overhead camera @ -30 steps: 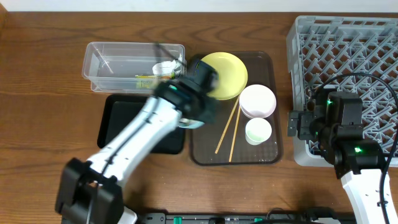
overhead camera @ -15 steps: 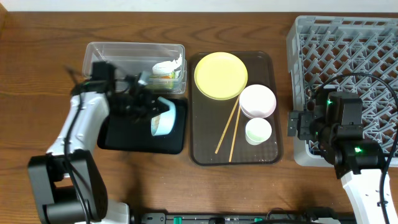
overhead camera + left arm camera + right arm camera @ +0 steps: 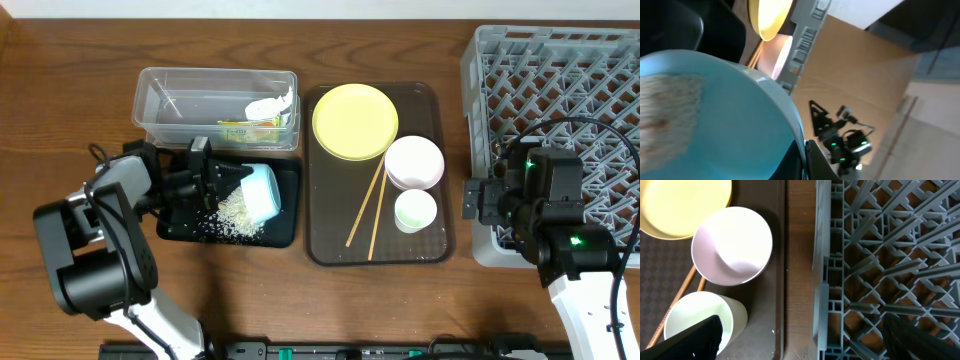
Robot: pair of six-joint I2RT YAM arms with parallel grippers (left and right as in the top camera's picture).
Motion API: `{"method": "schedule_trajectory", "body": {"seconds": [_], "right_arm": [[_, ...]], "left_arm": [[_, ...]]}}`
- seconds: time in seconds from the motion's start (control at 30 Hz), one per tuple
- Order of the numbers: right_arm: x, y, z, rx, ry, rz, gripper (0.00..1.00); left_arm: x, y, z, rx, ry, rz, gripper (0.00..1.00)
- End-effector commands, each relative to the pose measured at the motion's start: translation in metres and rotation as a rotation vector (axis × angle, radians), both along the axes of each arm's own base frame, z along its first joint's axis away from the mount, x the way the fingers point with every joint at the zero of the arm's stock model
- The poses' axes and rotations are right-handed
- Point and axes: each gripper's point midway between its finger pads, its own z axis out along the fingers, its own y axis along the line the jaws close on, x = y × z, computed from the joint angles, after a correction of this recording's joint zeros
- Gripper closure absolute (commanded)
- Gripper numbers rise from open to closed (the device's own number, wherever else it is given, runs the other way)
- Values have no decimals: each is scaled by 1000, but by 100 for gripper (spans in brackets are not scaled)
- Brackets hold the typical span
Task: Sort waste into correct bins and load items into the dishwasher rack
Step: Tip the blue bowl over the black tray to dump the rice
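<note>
- Left gripper (image 3: 225,178) is clamped on the rim of the light blue bowl (image 3: 262,192), which is tipped over the black tray (image 3: 283,233).
- White rice (image 3: 232,218) is scattered on that tray.
- Snack wrapper (image 3: 240,127) lies inside the clear tub (image 3: 150,105).
- Right gripper (image 3: 468,200) is spread wide and holds nothing, just beside the dishwasher rack (image 3: 560,80).

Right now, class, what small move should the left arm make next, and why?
Probably tip the blue bowl a little further over the black tray: the left claw holds it tilted, rice lies on the tray, yet some seems to remain inside.
</note>
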Motion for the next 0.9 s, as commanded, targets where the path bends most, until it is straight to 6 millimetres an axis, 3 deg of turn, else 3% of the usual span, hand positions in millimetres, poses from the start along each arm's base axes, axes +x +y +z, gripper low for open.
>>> {"method": "schedule_trajectory", "body": {"seconds": [0.0, 0.57, 0.87], "right_arm": [[2, 4, 8, 7, -17, 14, 1], [2, 4, 8, 7, -17, 14, 1], [2, 4, 7, 7, -13, 14, 1]], "left_arm": [[2, 3, 8, -98, 99, 33, 94], [6, 27, 8, -209, 395, 132, 94], [7, 29, 8, -266, 549, 151, 94]]}}
